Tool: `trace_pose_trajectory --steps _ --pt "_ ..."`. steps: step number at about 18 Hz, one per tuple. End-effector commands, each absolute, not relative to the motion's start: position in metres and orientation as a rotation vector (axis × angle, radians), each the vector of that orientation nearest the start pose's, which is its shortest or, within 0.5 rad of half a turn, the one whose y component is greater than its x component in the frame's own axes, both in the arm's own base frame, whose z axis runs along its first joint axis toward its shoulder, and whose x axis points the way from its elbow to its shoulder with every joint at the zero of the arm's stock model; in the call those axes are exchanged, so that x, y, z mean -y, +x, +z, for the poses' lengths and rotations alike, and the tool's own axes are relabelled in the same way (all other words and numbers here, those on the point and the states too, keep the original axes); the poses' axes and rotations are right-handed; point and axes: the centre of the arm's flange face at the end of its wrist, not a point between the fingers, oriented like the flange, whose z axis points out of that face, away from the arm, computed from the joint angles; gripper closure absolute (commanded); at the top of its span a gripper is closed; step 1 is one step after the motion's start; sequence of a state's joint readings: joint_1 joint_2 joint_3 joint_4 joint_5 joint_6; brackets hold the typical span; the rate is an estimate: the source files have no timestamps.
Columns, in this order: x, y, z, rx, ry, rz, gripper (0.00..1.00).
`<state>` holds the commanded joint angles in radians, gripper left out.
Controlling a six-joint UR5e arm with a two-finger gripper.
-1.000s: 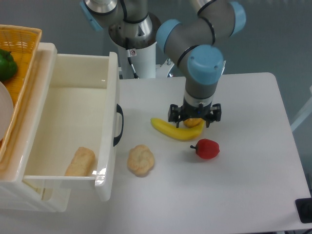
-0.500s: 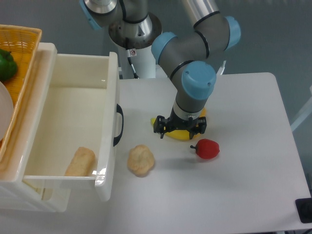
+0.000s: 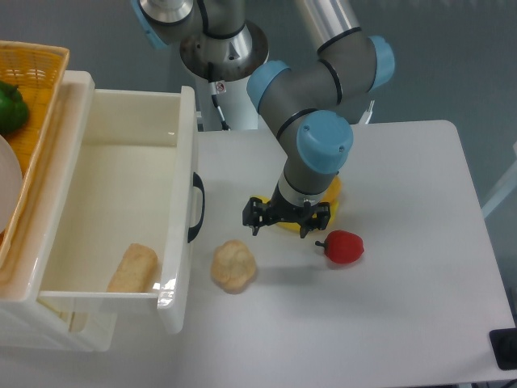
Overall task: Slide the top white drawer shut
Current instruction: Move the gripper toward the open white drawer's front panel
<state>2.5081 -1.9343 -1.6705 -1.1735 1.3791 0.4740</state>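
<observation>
- Top white drawer [image 3: 121, 218] pulled far out at the left, black handle [image 3: 196, 207] facing the table, a bread roll [image 3: 134, 268] lying inside.
- Gripper [image 3: 287, 220] well above the banana [image 3: 323, 208], fingers apart, holding nothing.
- Risk: dragging the banana along on the sweep left, or striking the handle off-centre and skewing the drawer.
- Round bun [image 3: 233, 265] near the drawer front, possibly in the path; red pepper [image 3: 343, 246] off to the right, clear.
</observation>
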Motion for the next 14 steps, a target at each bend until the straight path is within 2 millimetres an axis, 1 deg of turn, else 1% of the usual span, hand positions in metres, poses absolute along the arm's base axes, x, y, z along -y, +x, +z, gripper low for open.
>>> trace_pose_trajectory --steps 4,8,14 --pt "-0.49 -0.375 0.28 0.672 -2.961 -0.322 0.0" --pt "-0.5 -0.362 0.28 0.66 -2.956 -0.345 0.0" --pt "-0.509 -0.352 0.28 0.629 -2.945 -0.367 0.0"
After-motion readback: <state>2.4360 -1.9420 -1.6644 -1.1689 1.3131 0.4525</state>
